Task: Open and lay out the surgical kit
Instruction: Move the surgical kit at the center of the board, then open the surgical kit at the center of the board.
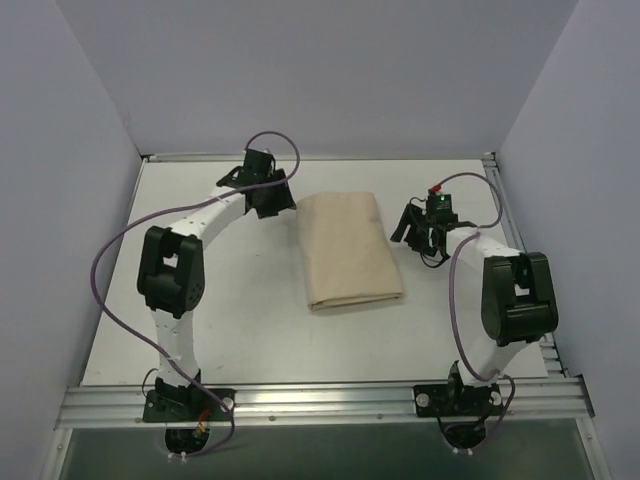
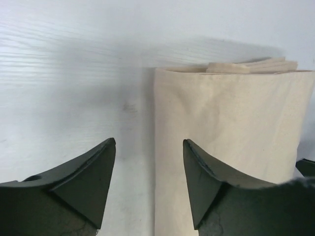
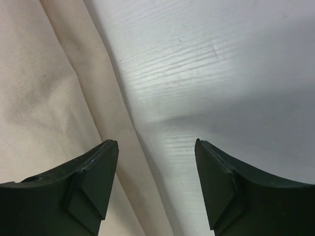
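Note:
The surgical kit (image 1: 348, 250) is a folded beige cloth bundle lying in the middle of the white table; whatever it wraps is hidden. My left gripper (image 1: 270, 193) hovers at the bundle's far left corner, open, straddling the cloth's left edge (image 2: 162, 147) with nothing between its fingers. My right gripper (image 1: 412, 228) hangs beside the bundle's right edge, open, and the cloth's edge (image 3: 98, 98) runs between its fingers. Folded layers (image 2: 256, 65) show at the bundle's far end.
The white table (image 1: 250, 310) is enclosed by grey walls at left, back and right. An aluminium rail (image 1: 320, 402) carries both arm bases at the near edge. Purple cables loop off each arm.

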Tool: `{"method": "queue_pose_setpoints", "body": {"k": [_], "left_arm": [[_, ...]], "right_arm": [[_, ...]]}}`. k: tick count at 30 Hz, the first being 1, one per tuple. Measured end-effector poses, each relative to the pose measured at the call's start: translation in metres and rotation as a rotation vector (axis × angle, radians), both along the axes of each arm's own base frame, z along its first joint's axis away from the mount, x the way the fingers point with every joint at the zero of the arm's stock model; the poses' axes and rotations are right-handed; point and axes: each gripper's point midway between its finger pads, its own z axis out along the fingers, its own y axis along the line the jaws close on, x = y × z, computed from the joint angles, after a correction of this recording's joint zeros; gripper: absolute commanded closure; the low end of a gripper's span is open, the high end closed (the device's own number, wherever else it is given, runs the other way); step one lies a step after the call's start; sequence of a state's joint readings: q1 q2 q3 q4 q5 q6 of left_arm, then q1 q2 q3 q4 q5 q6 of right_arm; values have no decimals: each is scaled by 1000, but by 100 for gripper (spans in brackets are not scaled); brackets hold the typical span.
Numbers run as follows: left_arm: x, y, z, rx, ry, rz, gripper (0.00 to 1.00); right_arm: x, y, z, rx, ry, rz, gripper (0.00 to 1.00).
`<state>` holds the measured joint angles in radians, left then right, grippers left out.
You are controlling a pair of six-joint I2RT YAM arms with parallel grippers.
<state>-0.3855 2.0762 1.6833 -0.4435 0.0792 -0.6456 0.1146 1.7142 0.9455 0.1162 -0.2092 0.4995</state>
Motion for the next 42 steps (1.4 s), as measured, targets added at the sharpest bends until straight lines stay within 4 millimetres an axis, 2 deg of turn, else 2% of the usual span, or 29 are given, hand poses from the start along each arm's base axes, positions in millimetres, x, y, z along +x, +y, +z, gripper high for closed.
{"method": "queue_pose_setpoints", "body": {"k": [3,5,8,10,11,13,17,18,20,21,23,26,29,30,34,37,39,40,42], "left_arm": [[-15,31,37,64,-62,42,30],[-31,39,72,75,-126,40,30],[-67,32,124,25,-229,-26,32],[-95,20,142,-26,-266,-94,34],[-109,13,144,-45,-273,-128,34],[-137,-3,133,-69,-251,-201,35],[-190,-32,80,-76,-126,-321,37],[-200,-35,68,-72,-96,-339,37],[-218,-39,49,-64,-46,-360,39],[-223,-39,43,-61,-30,-365,39],[-228,-40,39,-57,-17,-368,39],[-227,-41,44,-58,-37,-358,39],[-225,-38,52,-56,-67,-344,39],[-224,-37,54,-55,-76,-339,39],[-218,-34,58,-35,-95,-308,39],[-210,-21,61,11,-111,-233,38],[-209,-7,68,43,-131,-167,37],[-208,0,74,49,-148,-137,37],[-209,18,99,50,-216,-64,37]], "right_arm": [[-8,-13,26,-41,-30,-2,27],[-12,-15,47,-44,-72,10,22],[-25,-6,71,1,-138,73,22],[-35,2,72,38,-142,115,22],[-40,5,68,51,-134,131,23],[-49,10,55,75,-96,158,27],[-54,19,29,116,-23,197,37],[-54,21,24,125,-13,204,43],[-54,27,17,141,1,222,46],[-53,29,15,146,3,227,56],[-53,34,14,151,-1,240,64],[-52,40,15,151,-10,254,73],[-53,41,15,148,-10,256,90],[-53,41,15,148,-10,256,100],[-54,43,21,143,-12,256,100],[-51,51,36,119,-26,262,100],[-47,71,55,104,-64,290,100],[-46,86,68,102,-90,312,100],[-43,126,98,113,-158,363,100]]}}
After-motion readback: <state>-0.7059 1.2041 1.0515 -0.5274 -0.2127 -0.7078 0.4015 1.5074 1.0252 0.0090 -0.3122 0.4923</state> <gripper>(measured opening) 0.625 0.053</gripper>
